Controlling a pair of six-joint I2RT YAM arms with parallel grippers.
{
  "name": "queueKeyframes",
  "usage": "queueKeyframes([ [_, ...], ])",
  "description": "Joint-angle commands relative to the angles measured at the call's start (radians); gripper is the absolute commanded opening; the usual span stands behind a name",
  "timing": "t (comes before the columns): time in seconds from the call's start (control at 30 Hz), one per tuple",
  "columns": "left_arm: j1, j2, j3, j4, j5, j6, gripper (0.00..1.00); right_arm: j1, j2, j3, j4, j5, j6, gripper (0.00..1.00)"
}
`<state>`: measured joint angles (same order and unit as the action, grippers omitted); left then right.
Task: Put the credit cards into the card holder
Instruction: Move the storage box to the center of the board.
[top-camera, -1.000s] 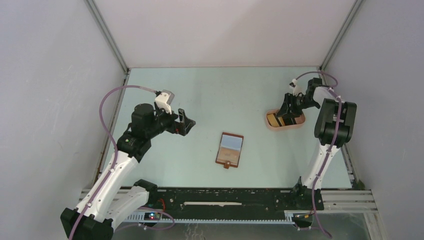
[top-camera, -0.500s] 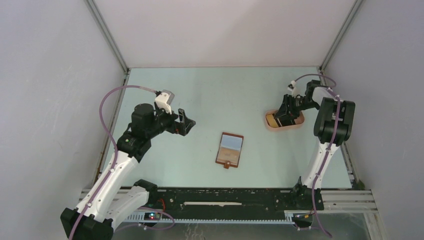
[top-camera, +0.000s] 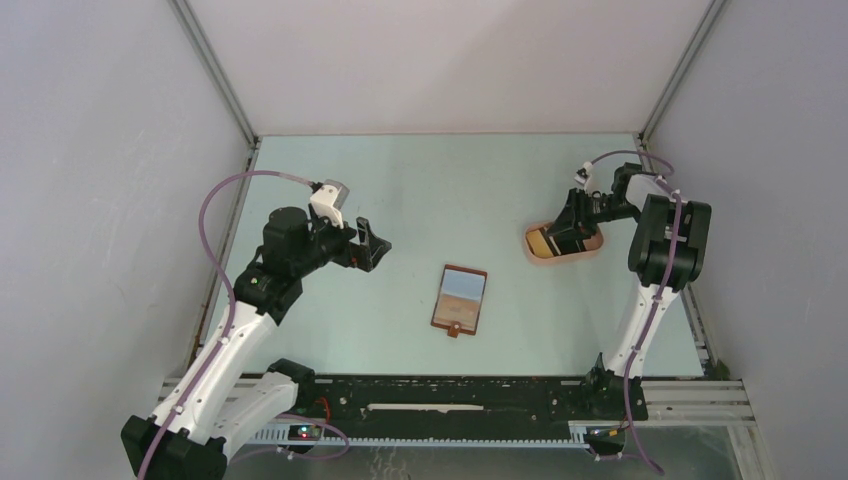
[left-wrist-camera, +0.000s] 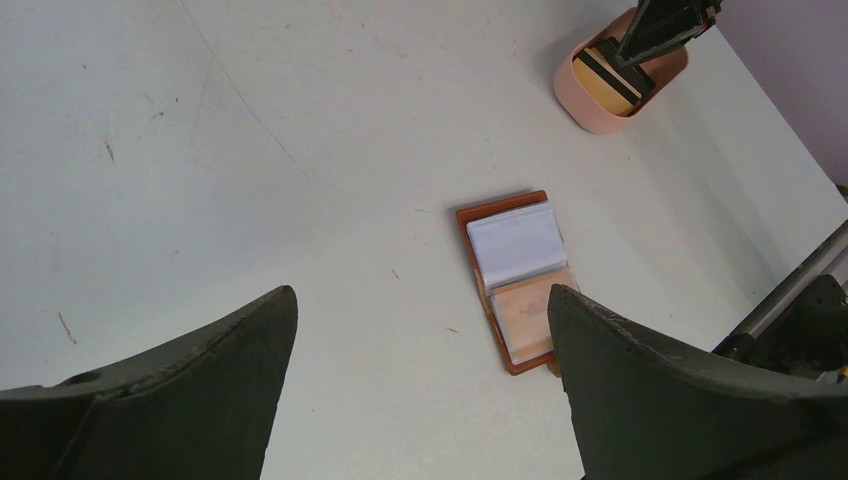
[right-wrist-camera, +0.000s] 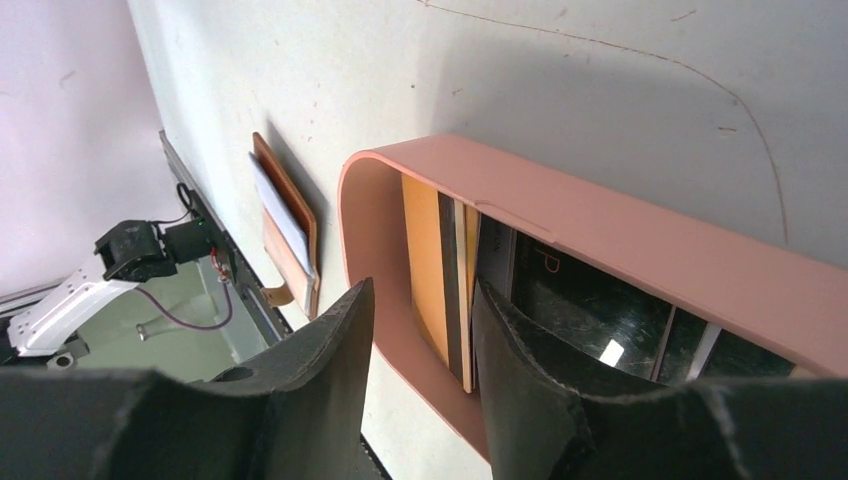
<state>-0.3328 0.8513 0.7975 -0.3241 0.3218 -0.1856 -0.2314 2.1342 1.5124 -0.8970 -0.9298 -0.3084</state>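
The cards (right-wrist-camera: 436, 262) are all in the pink tray (top-camera: 590, 247), which sits by the right edge of the table (top-camera: 420, 190), roughly halfway back. From the right wrist cam they're standing on edge. There's an orange one with a dark stripe up against the tray's end wall, and darker ones are behind it, deeper in. I can't count them properly.

The right gripper (top-camera: 571, 228) is down in that tray. One finger (right-wrist-camera: 300, 400) is over the tray near the end wall, and the other finger (right-wrist-camera: 540, 400) is inside among the cards. So the orange card sits in the gap between them. The jaws are about half apart. I honestly can't tell whether they're pinching anything or just close to it.

The holder (top-camera: 460, 298) lies open and flat near the middle of the table, a bit toward the near edge and well apart from the tray. From the left wrist cam one half looks whitish and the other tan. I can't tell if any card is in its slots.

The left gripper (top-camera: 372, 243) hangs over the left part of the table. Its jaws are spread wide with nothing between them.
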Motion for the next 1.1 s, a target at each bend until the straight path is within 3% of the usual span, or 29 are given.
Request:
queueKeyframes([
  [0.0,0.009,0.004,-0.033,0.022,0.016,-0.017,1.00,0.000,-0.009,0.026,-0.034,-0.083,-0.012,0.49],
  [0.67,0.008,0.005,-0.034,0.022,0.014,-0.017,1.00,0.055,0.046,0.017,-0.013,-0.126,0.028,0.47],
  [1.07,0.009,0.008,-0.034,0.022,0.015,-0.017,1.00,0.072,0.040,0.023,-0.039,-0.257,0.005,0.45],
])
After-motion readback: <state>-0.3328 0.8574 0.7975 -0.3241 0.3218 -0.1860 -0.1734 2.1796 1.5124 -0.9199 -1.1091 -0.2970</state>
